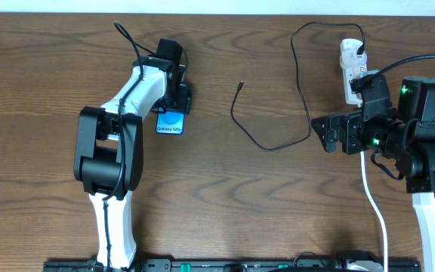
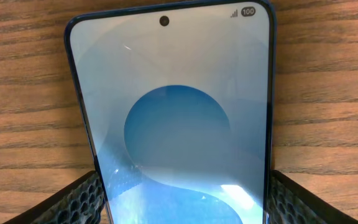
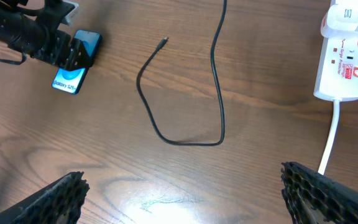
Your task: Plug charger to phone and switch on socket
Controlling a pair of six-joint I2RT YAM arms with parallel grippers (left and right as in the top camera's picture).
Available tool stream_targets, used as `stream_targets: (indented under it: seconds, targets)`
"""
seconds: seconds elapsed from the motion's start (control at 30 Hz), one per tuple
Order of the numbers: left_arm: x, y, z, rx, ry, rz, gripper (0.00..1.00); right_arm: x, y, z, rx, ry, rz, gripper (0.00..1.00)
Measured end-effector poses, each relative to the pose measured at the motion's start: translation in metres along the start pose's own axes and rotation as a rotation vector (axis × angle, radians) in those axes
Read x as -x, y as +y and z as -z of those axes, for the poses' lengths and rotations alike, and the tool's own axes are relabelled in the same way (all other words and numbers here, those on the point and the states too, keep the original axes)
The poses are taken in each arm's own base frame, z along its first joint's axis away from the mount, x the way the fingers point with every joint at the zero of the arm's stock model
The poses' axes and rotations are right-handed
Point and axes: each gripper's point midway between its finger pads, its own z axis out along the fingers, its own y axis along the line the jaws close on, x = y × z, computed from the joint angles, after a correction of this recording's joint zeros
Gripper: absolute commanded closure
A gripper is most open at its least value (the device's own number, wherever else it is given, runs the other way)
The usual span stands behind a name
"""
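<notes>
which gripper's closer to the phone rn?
Left. The left gripper sits right over the phone, its fingers flanking the two long edges; I can't tell if they touch. The right gripper is far off on the opposite side, open, near the socket.

Lighting's bright and even from above, so the brown wood-grain table [image 1: 278,204] only gets soft, short shadows. The right wrist view has a pale glare patch on the wood low in the middle, and the elongated white power strip [image 3: 344,62] looks nearly blown out. The black ribbed fingers [image 3: 48,199] of the right gripper [image 3: 182,173] go mushy in the bottom corners. Up close, the slim blue-screened smartphone [image 2: 179,112] shows faint reflection streaks on its glass.
</notes>
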Motion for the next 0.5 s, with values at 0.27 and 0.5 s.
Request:
stream_targets:
  seconds: [0.27, 0.5]
  targets:
    - [-0.0002, 0.0000, 0.0000, 0.000, 0.001, 0.000, 0.31, 0.0000, 0.0000, 0.0000, 0.000, 0.000, 0.000, 0.01]
    - [-0.0001, 0.0000, 0.0000, 0.000, 0.000, 0.000, 0.30, -0.0001, 0.0000, 0.0000, 0.000, 0.000, 0.000, 0.01]
